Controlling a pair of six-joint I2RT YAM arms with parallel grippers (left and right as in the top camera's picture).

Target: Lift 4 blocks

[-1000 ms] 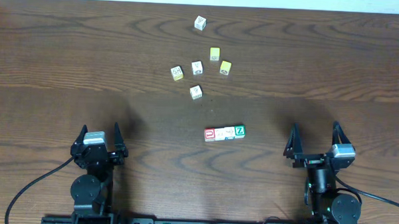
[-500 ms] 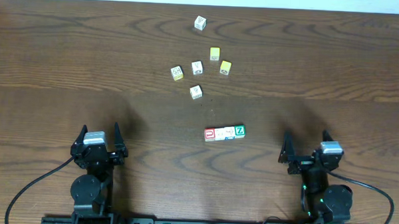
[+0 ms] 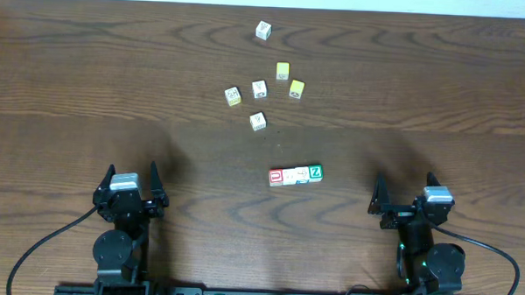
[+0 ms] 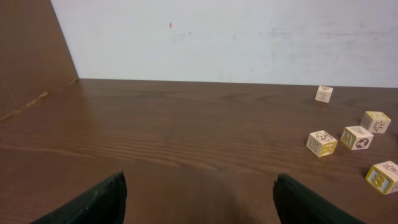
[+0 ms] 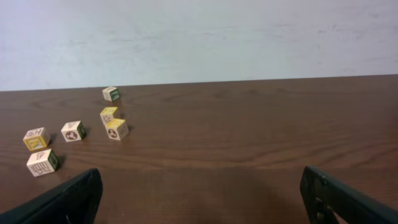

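A dark wooden table (image 3: 73,62) stood before a pale wall (image 4: 249,37).
The four blocks (image 3: 295,175) lay in a touching row near the middle; the left gripper (image 3: 131,171) stood partly open and the right gripper (image 3: 408,195) wide open, both empty.

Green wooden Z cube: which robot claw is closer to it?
Right. The right gripper sits to the right of the green wooden Z cube; the left gripper is much farther away on its left, beyond the red wooden cube.
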